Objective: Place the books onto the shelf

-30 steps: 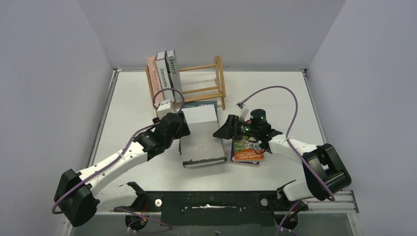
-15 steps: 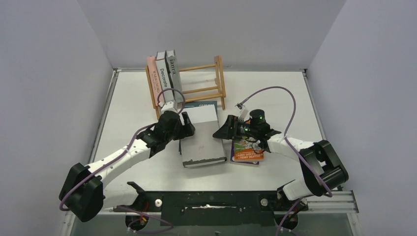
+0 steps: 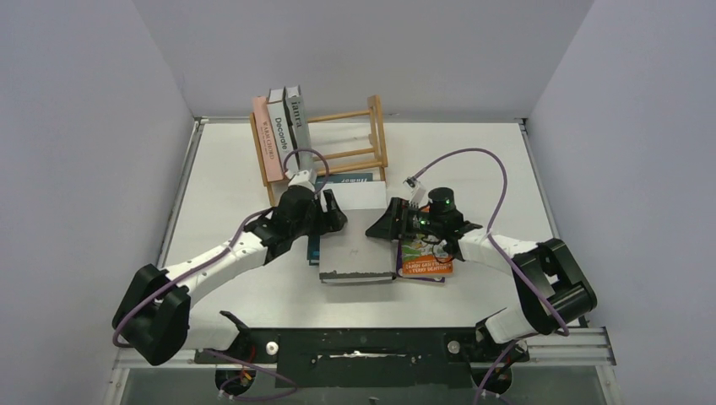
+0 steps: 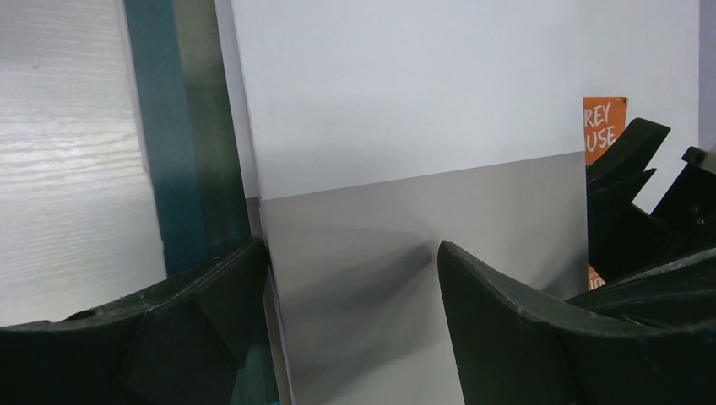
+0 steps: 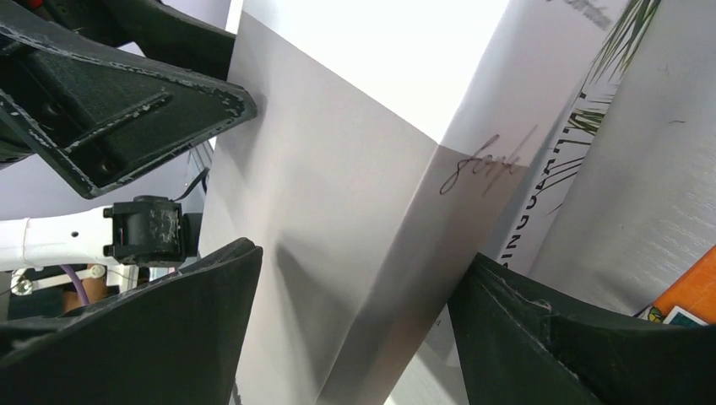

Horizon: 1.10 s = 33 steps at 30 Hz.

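Three books (image 3: 279, 135) are stood at the shelf's (image 3: 376, 139) 9 o'clock end. The rest are stacked flat mid-tabletop (image 3: 224, 194), at the shelf's 6 o'clock.

The pickup of the top grey book (image 3: 355, 245) is judged to be in hand. The left gripper (image 3: 331, 215) is set at its 9 o'clock edge and the right gripper (image 3: 382, 226) at its 3 o'clock edge. Both are spread wide with nothing held. Whether any finger touches the cover cannot be told. Next, a firm hold on that book is called for, then a lift and a turn upright.

A palm-leaf spine (image 5: 583, 126) beneath is shown only by the right wrist view. The teal book (image 4: 160, 126) underneath is shown closest by the left wrist view. The shelf is seen only from above.
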Each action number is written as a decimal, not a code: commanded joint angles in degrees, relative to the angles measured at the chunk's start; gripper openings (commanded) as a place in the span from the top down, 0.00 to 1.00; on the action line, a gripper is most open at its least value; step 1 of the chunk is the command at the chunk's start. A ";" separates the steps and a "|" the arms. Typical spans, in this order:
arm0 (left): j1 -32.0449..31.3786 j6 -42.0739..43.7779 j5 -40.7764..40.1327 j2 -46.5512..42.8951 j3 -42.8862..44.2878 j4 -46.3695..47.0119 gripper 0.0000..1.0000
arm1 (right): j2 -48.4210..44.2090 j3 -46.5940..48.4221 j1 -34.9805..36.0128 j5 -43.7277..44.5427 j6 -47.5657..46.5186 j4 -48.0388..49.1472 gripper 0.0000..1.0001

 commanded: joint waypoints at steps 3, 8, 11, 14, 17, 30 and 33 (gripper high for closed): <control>-2.30 0.89 7.01 3.82 3.66 10.73 0.27 | -0.49 2.09 -0.50 -3.81 -0.77 4.62 0.22; -3.06 1.83 9.77 5.59 3.26 15.21 0.27 | -2.21 1.22 -1.52 -4.81 -0.30 5.17 0.26; -3.36 2.08 10.97 5.98 2.41 18.72 0.27 | -4.00 1.05 -2.11 -4.97 -0.57 4.14 0.33; -3.78 2.70 11.93 6.23 2.26 21.53 0.27 | -5.88 1.15 -2.76 -5.00 -1.10 2.42 0.51; -4.33 3.92 12.09 5.44 2.12 23.87 0.27 | -8.59 2.07 -3.42 -5.14 -2.48 -1.10 0.67; -6.18 7.41 -5.95 -0.74 12.75 10.25 0.28 | -21.43 13.22 -6.23 1.74 -11.68 -18.32 0.95; -6.10 6.82 -17.66 -4.82 15.99 -1.41 0.29 | -21.06 18.03 -6.04 4.47 -12.76 -18.66 0.95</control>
